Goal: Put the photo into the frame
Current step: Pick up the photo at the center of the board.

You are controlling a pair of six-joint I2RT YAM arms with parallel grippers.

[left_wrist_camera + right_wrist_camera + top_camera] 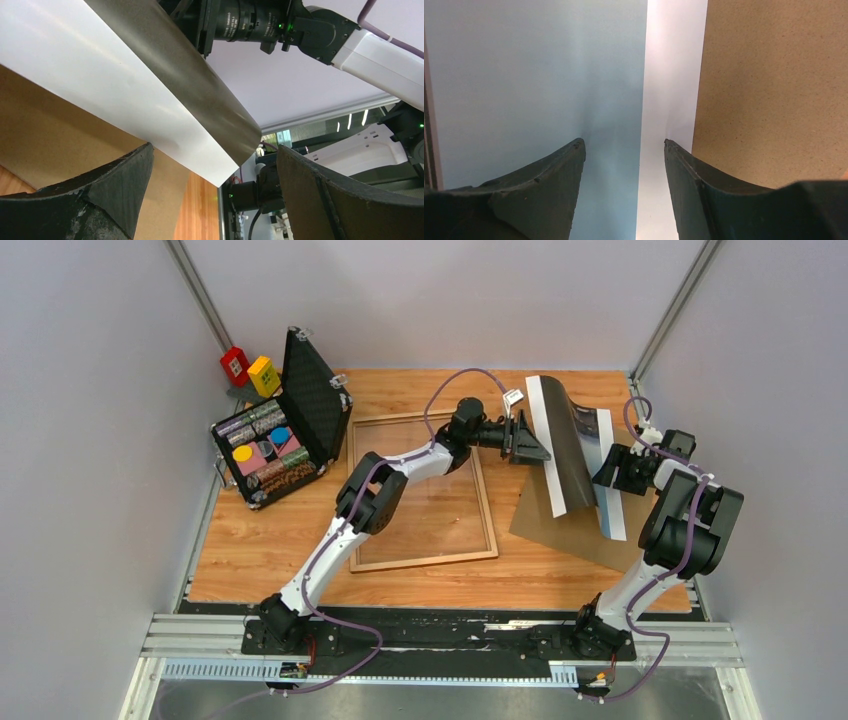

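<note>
The photo (pixel 568 445) is on the right of the table, bowed up into an arch over the brown backing board (pixel 560 530). Its dark band and white margin cross the left wrist view (pixel 150 95). Its blue half and white margin show in the right wrist view (pixel 539 75). My left gripper (pixel 528 443) is open at the photo's left edge, and the photo's corner hangs between its fingertips (pixel 214 149). My right gripper (pixel 607 472) is partly open, its fingers spread over the photo's right part (pixel 624 142). The frame (pixel 420 490) lies flat at the table's centre with nothing in it.
An open black case (pixel 275 440) of chips stands at the left, with a red block (pixel 235 364) and a yellow block (pixel 264 375) behind it. The backing board also shows in the left wrist view (pixel 45 130) and the right wrist view (pixel 774 90). Walls enclose the table.
</note>
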